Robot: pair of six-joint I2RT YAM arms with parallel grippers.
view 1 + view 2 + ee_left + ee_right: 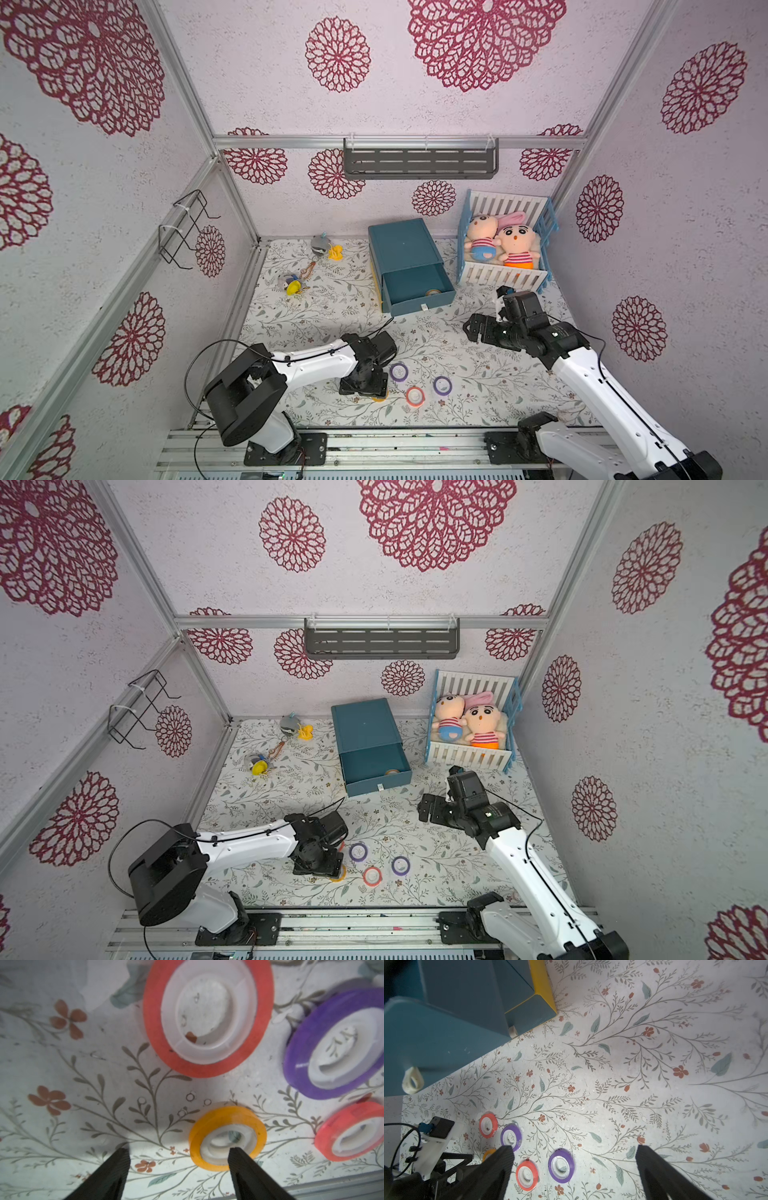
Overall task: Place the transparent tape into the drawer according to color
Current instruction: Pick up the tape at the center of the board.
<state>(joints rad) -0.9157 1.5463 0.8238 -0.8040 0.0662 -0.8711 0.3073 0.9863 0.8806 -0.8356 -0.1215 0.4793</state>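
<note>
five tapes lie flat on the mat [324,307] near its front edge, well apart from the drawer [415,286], which stands open at the front of the blue cabinet [401,245]. a sixth tape [433,292] sits in the drawer's front right corner; its colour is hard to tell. the left gripper [179,1149] points down at the yellow tape [227,1138] with its jaws apart: in the left wrist view one finger [243,1169] overlaps the ring's white core, the other is over bare mat beside the ring. whether either touches it cannot be told. close round it lie a red tape [207,1018], a purple tape [336,1043] and a second red tape [351,1132]; a second purple tape [442,385] lies further right. the right gripper [573,1147] hangs above the mat to the right of the drawer, jaws wide apart, holding nothing.
</note>
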